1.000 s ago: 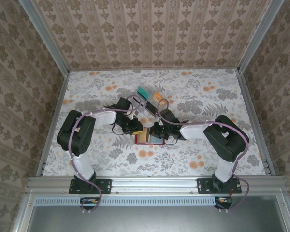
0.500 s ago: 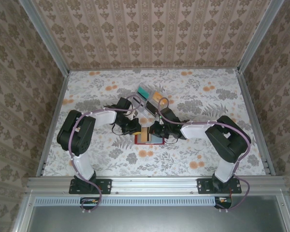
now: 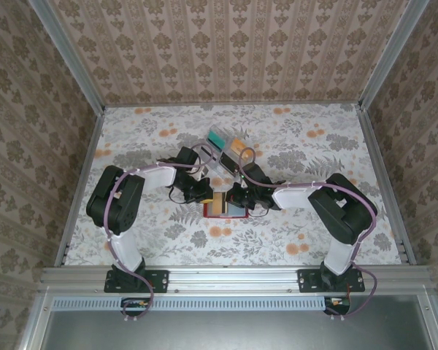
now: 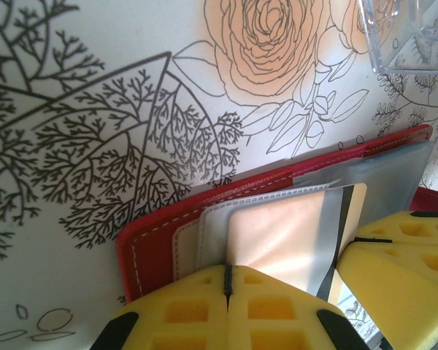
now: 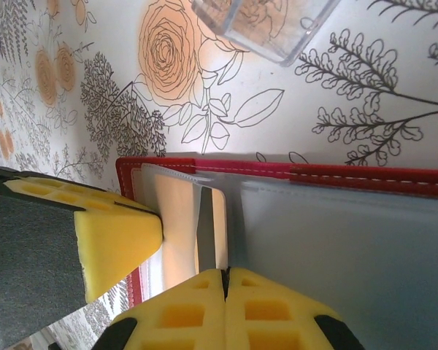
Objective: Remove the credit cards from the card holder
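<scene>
I have both arms drawn in to the middle of the flowered desk (image 3: 139,138), just below centre in the top view. The card holder (image 4: 150,248) lies open and flat there, red rim up, its grey-blue pockets facing the cameras.

In my left wrist view, the left gripper (image 4: 228,292) sits at the bottom of the frame. Its yellow pads are pressed together with only a thin seam between them, and they nip the holder's near edge where the pocket meets them. One credit card (image 4: 277,233) sticks partly out of that pocket, pale with a warm glare on its face and a dark stripe along its right end.

In my right wrist view, the right gripper (image 5: 225,292) is also at the bottom of the frame. Its pads are squeezed tight on the card's dark end, which runs straight down into the seam. The left gripper's pad covers the holder's left part, close beside the right gripper's.

The clear rack (image 3: 226,151) stands just above the holder in the top view, apart from it, with a teal card (image 3: 217,137) and an orange card (image 3: 236,144) in it.
</scene>
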Robot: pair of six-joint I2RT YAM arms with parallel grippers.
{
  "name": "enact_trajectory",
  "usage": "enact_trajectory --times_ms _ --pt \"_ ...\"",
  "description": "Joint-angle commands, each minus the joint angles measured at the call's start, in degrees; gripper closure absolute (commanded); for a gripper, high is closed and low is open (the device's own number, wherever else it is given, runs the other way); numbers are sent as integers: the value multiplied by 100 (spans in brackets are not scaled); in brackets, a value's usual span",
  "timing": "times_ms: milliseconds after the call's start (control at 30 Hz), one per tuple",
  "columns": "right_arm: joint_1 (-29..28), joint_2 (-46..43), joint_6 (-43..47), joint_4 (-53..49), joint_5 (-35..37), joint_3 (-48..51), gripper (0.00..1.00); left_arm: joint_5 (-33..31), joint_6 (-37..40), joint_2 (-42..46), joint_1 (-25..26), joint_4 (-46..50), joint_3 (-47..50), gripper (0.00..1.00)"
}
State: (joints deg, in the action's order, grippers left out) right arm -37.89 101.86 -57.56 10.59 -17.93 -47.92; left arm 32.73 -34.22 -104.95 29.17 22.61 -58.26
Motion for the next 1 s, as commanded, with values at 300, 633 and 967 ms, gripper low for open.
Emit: enact_trajectory --times_ms 300,633,967 --pt "159 -943 553 158 378 834 100 -205 192 -112 37 484 -223 84" --pt "246 -1330 745 51 388 882 100 21 123 463 36 247 -428 69" --pt "472 -1936 759 104 -74 943 100 244 -509 986 28 -858 203 45"
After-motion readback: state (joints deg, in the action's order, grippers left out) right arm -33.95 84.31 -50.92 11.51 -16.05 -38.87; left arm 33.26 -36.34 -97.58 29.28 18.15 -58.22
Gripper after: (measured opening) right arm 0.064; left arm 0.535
